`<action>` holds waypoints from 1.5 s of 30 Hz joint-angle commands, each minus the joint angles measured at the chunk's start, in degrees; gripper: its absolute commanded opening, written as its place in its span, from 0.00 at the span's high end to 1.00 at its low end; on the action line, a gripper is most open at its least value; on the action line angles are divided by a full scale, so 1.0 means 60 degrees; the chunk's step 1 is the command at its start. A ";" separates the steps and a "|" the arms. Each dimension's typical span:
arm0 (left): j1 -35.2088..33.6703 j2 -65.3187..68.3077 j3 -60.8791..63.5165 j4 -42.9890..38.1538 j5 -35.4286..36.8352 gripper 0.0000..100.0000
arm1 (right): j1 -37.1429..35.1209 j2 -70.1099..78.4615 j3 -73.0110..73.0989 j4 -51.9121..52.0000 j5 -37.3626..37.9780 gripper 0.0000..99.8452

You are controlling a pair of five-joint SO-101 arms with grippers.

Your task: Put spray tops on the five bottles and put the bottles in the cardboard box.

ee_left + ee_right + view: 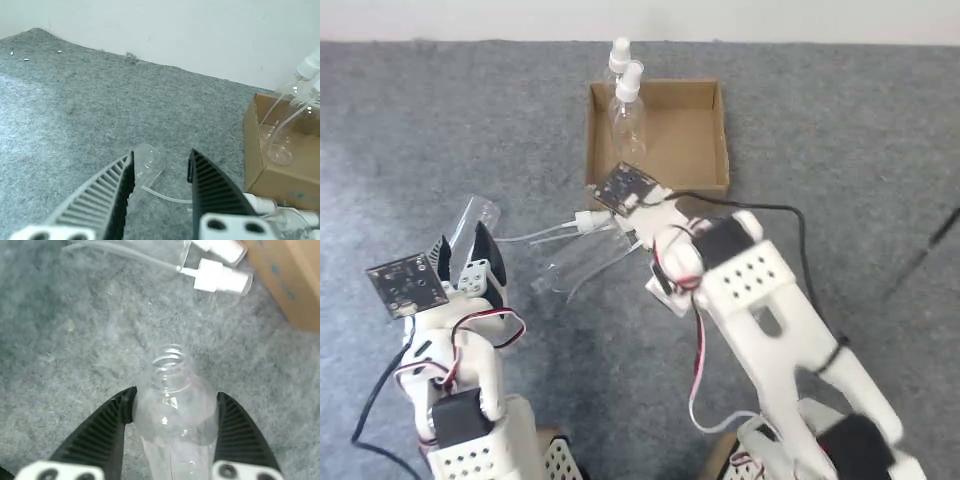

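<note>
Between the fingers of the right claw (175,392): uncapped bottle (171,371), clamped. Empty, partly open: left claw (161,154); lying bottle (146,159) just beyond its tips.

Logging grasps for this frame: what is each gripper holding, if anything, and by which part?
The right gripper holds an uncapped bottle by its body, just below the shoulder. The left gripper is open and holds nothing.

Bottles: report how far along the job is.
Done: two capped bottles stand in the cardboard box. In hand: the right gripper grips an uncapped bottle, and the left gripper is open over a second bare bottle lying on the carpet. Left: capping these from the loose spray tops nearby, then boxing three more bottles.
</note>
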State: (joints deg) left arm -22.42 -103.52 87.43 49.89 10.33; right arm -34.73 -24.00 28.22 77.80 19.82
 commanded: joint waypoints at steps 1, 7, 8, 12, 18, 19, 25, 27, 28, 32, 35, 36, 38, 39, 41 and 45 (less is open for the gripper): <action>0.0088 -0.0205 -0.0125 -0.0249 0.0059 0.83 | 0.0081 -0.1399 0.0425 -0.0505 -0.0132 0.84; 0.0088 -0.0205 -0.0256 -0.0234 -0.0264 0.83 | 0.1429 -0.3114 0.0908 -0.0696 -0.0381 0.84; 0.0088 -0.0205 -0.0330 -0.0176 -0.0381 0.83 | 0.1678 -0.3289 0.0908 -0.0696 -0.0571 0.84; 0.0484 -0.0205 -0.0652 0.0190 -0.0601 0.83 | 0.2440 -0.3890 0.0923 -0.0696 -0.0821 0.84; 0.1172 -0.0205 -0.0974 0.0835 -0.1451 0.83 | 0.3963 -0.4271 0.1128 -0.1473 -0.1524 0.84; 0.1187 -0.0205 -0.1033 0.0835 -0.1568 0.83 | 0.4256 -0.4315 0.1201 -0.1692 -0.1714 0.84; 0.1538 -0.0190 -0.1282 0.1201 -0.1919 0.83 | 0.5209 -0.4286 0.1451 -0.2410 -0.2755 0.84; 0.1788 -0.0190 -0.1487 0.1538 -0.2095 0.83 | 0.5326 -0.4300 0.1553 -0.2601 -0.2930 0.84; 0.1890 -0.0190 -0.1575 0.1685 -0.2110 0.83 | 0.5370 -0.4300 0.1582 -0.2645 -0.2989 0.84; 0.2198 -0.0176 -0.1751 0.1919 -0.2139 0.83 | 0.5560 -0.4227 0.1612 -0.2791 -0.3121 0.84; 0.2227 0.0308 -0.1795 0.1832 -0.2168 0.83 | 0.5619 -0.4227 0.1612 -0.2791 -0.3121 0.84; 0.2227 0.0601 -0.1883 0.1758 -0.2271 0.83 | 0.5619 -0.4212 0.1612 -0.2791 -0.3121 0.84; 0.2227 0.1377 -0.2176 0.1685 -0.2300 0.83 | 0.5619 -0.4212 0.1612 -0.2791 -0.3121 0.84; 0.2242 0.1817 -0.2352 0.1597 -0.2300 0.83 | 0.5619 -0.4212 0.1612 -0.2791 -0.3121 0.84; 0.2256 0.2740 -0.2674 0.1407 -0.2300 0.83 | 0.5619 -0.4212 0.1612 -0.2791 -0.3121 0.84; 0.2974 0.4645 -0.3216 0.1158 -0.2344 0.83 | 0.5619 -0.4212 0.1612 -0.2791 -0.3121 0.84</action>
State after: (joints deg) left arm -8.18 -87.34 74.07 59.65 -2.86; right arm -1.93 -48.09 38.68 62.59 2.07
